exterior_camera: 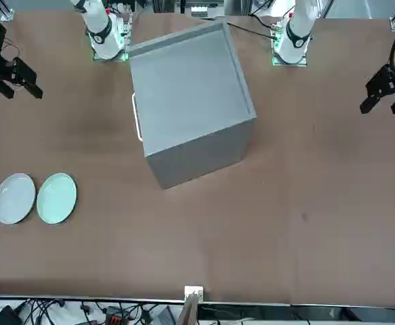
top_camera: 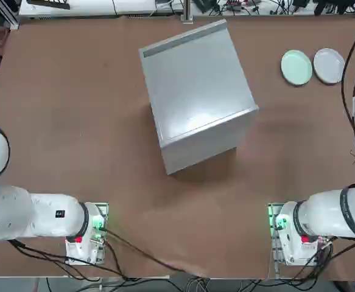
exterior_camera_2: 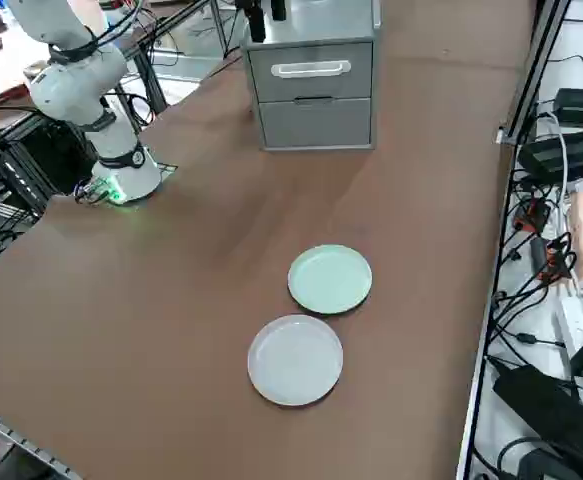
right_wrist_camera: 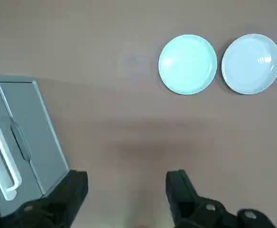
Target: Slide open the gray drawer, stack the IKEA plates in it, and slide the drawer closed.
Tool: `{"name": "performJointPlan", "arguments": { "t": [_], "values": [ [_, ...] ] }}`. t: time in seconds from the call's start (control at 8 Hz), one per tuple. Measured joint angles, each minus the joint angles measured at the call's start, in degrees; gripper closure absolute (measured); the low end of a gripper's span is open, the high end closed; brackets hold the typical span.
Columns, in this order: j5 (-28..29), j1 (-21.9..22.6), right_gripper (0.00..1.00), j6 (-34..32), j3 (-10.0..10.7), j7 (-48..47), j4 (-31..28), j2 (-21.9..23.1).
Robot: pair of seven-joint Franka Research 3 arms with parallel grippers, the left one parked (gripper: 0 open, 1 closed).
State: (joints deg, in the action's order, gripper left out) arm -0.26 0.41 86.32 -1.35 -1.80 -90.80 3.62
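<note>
The big gray cabinet (top_camera: 195, 91) stands mid-table, turned so its front faces my right side. Its gray drawer (exterior_camera_2: 311, 70), the upper front with a white bar handle (right_wrist_camera: 0, 156), sits flush and shut. The two IKEA plates lie side by side on the table at the far right, apart from the cabinet: mint green plate (top_camera: 296, 67) (exterior_camera_2: 330, 278) (right_wrist_camera: 187, 64), white plate (top_camera: 329, 65) (exterior_camera_2: 295, 359) (right_wrist_camera: 251, 63). My right gripper (right_wrist_camera: 128, 190) (exterior_camera: 17, 87) hangs open and empty high over the table, between the cabinet front and the plates, touching nothing.
A second shut drawer front (exterior_camera_2: 316, 122) sits below the handled one. A black cable (top_camera: 346, 79) loops over the table's right edge near the white plate. My right arm's base (top_camera: 290, 234) is bolted at the near right. Bare table surrounds the plates.
</note>
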Motion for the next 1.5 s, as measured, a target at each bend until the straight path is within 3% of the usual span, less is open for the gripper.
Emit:
{"name": "performJointPlan", "arguments": {
  "t": [0.88,1.5],
  "values": [
    [0.52,-0.18,0.00,-0.07,0.60,1.10,-0.01,-1.73],
    [7.55,0.54,0.00,-0.09,-0.35,1.10,-0.07,-3.91]
  ]
}}
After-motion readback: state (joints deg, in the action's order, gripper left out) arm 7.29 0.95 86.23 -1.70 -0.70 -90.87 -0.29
